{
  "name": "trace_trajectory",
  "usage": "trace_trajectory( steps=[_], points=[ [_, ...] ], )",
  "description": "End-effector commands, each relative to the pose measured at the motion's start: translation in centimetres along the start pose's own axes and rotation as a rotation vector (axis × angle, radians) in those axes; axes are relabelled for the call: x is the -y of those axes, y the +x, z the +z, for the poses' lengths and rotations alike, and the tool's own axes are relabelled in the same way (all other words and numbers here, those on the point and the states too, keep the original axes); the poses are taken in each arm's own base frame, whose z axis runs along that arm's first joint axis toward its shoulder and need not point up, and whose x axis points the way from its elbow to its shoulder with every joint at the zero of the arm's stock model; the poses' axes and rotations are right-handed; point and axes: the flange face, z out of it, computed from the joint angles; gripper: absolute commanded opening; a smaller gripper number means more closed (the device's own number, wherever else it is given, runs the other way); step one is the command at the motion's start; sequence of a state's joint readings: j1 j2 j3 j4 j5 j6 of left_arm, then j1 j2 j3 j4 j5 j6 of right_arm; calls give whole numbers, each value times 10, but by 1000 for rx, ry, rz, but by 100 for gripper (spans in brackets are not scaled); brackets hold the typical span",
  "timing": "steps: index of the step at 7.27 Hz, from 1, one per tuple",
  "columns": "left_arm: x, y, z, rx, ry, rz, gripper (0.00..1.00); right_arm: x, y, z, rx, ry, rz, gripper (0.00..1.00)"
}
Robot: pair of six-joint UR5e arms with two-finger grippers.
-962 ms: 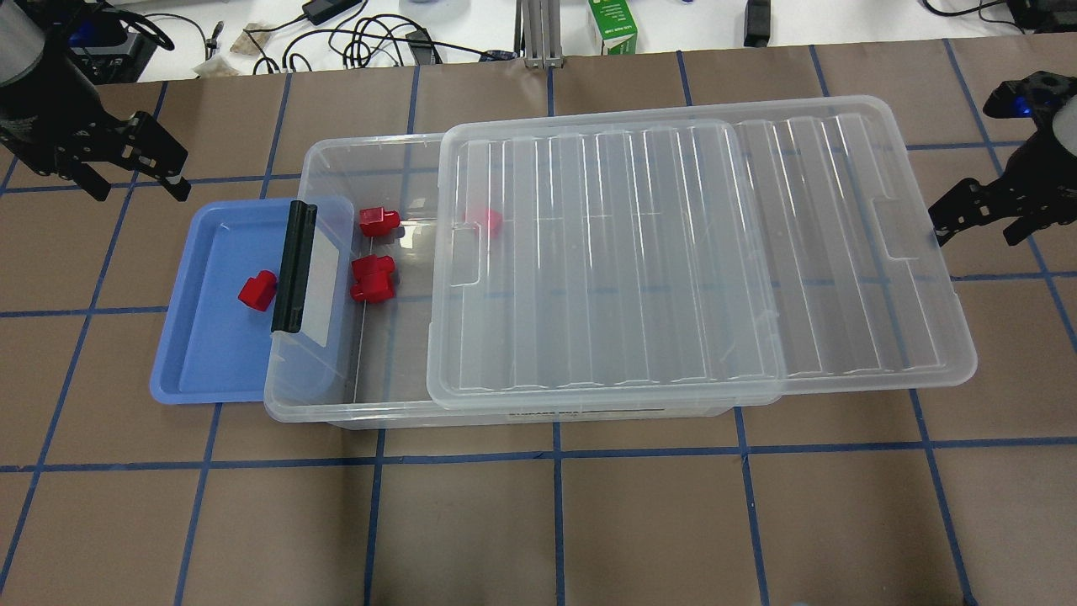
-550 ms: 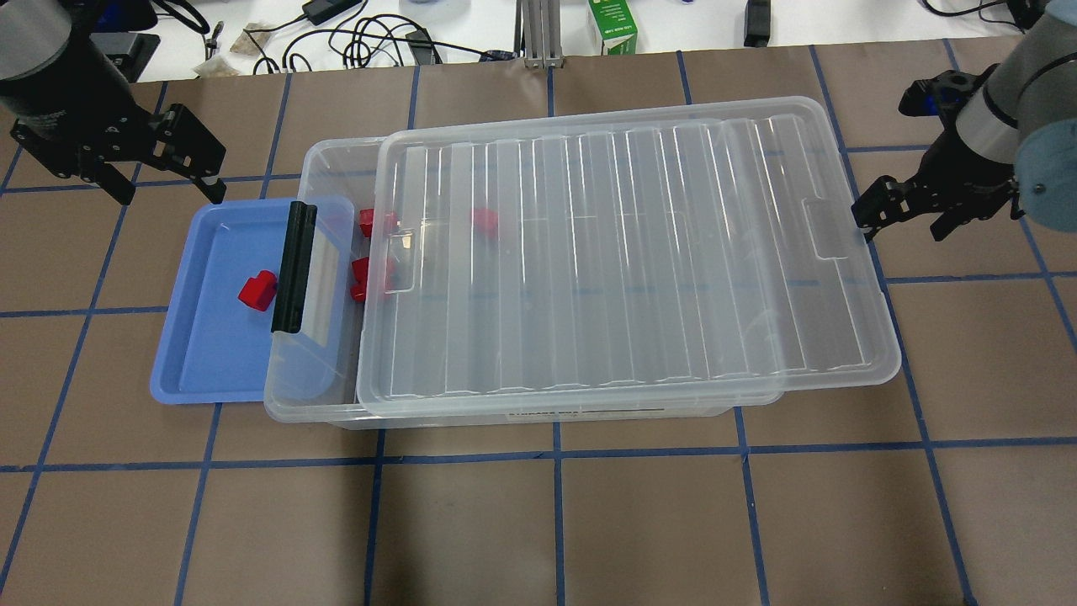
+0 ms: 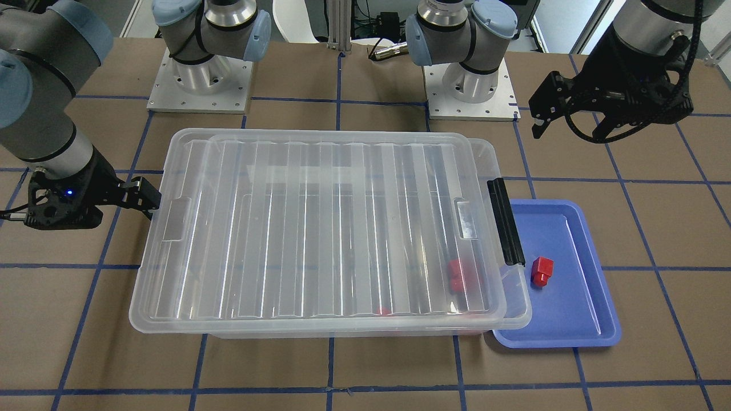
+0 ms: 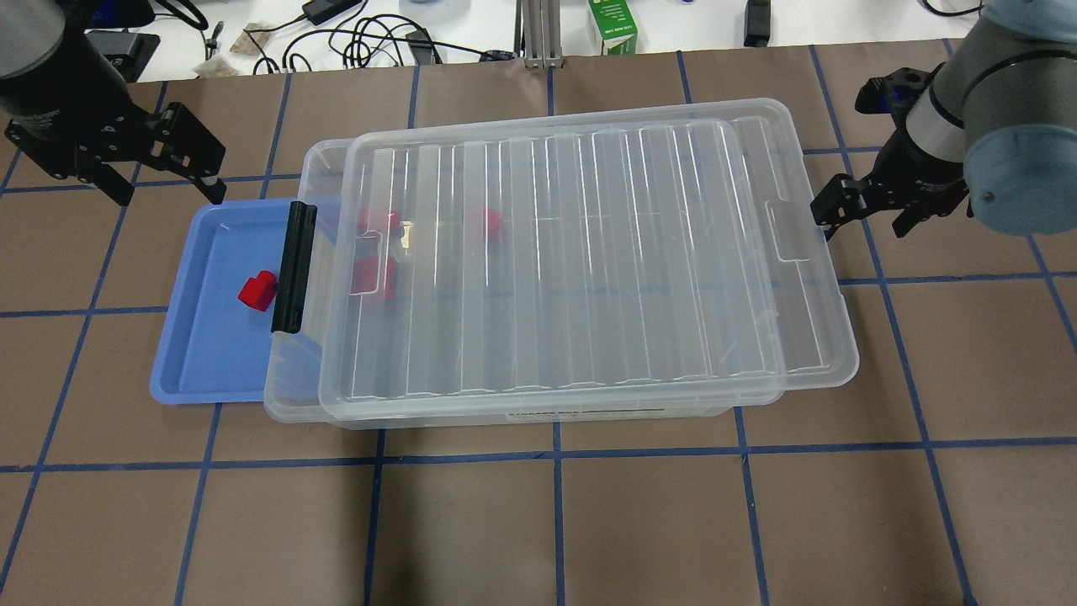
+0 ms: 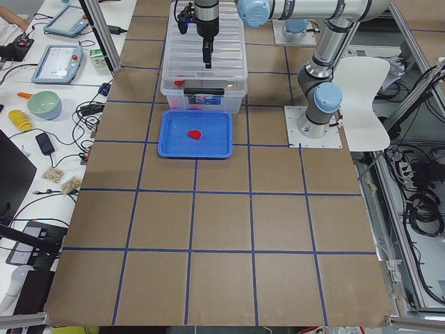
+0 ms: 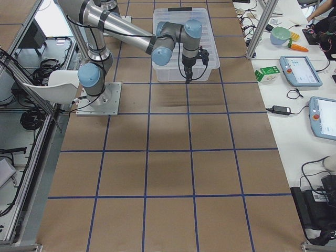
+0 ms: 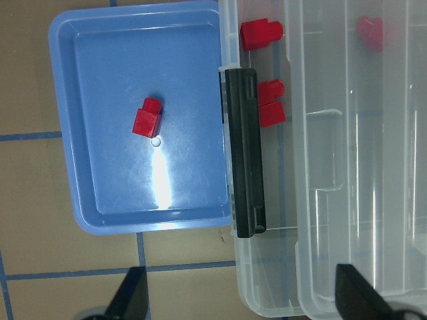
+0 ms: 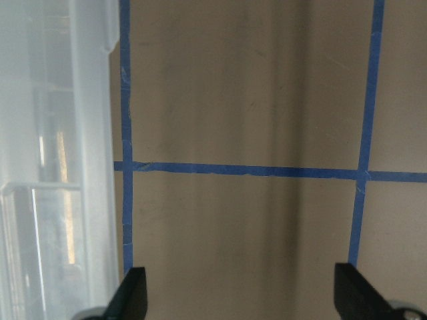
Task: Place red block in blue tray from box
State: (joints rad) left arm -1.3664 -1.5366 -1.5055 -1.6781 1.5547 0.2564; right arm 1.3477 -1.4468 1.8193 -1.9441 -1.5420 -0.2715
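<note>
The red block (image 4: 257, 290) lies on the floor of the blue tray (image 4: 195, 370), near the middle, just beside the black clip handle (image 4: 293, 267) but apart from it. It is free of both grippers, so the placement appears done. Judged by its look, the block is light, rigid and glossy, hence somewhat slippery. If it must be regrasped, the flat opposite faces of its cube-like head offer a surer hold than the narrow stub. The left gripper (image 4: 167, 192) hangs empty with its fingers spread wide, off the tray's far corner. The right gripper (image 4: 862, 229), equally wide and empty, stands at the opposite short end of the ribbed lid (image 4: 572, 252), one finger seemingly against the lid's edge in the front-facing view. Compared with a second ago, the lid has slid toward the tray end. It now covers the remaining red blocks (image 4: 376, 252) that lay exposed, and the right gripper has advanced with it. The red block and the tray have not shifted.
</note>
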Motion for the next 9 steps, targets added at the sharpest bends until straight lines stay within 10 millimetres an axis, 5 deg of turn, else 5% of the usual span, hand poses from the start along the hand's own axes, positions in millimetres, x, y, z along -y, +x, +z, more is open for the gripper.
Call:
trace_trajectory(
  steps=[1, 5, 7, 9],
  points=[
    [-2, 5, 1, -37, 7, 0, 100, 1, -21, 0, -1, 6, -31, 100],
    [-12, 6, 1, -19, -4, 1, 100, 8, -19, -10, -13, 39, -37, 100],
    [-35, 27, 22, 5, -52, 20, 100, 16, -12, -53, -37, 90, -27, 100],
    [-48, 83, 22, 56, -46, 42, 100, -15, -23, -126, -37, 84, -21, 100]
  ],
)
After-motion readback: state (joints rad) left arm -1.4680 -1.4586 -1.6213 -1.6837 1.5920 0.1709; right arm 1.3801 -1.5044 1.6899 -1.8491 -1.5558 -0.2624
